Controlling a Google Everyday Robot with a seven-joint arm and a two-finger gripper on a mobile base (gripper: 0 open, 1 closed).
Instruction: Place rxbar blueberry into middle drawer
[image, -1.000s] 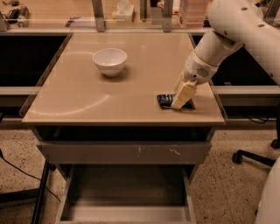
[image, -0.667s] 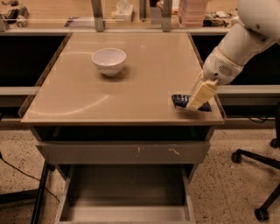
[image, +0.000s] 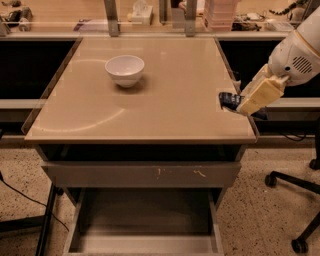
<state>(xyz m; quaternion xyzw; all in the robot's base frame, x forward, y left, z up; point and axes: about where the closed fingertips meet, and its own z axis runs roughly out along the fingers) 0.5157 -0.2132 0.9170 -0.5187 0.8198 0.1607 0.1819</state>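
The rxbar blueberry (image: 228, 100) hangs in the air over the right edge of the tan table (image: 165, 110), its dark wrapper sticking out to the left of the gripper (image: 245, 106), whose cream fingers (image: 260, 93) are clamped on it. The white arm reaches in from the upper right. The white bowl (image: 125, 69) stands well apart on the far left part of the tabletop. Below, the middle drawer (image: 145, 220) is pulled open, under the closed grey drawer front (image: 140, 174) with pale scratch marks.
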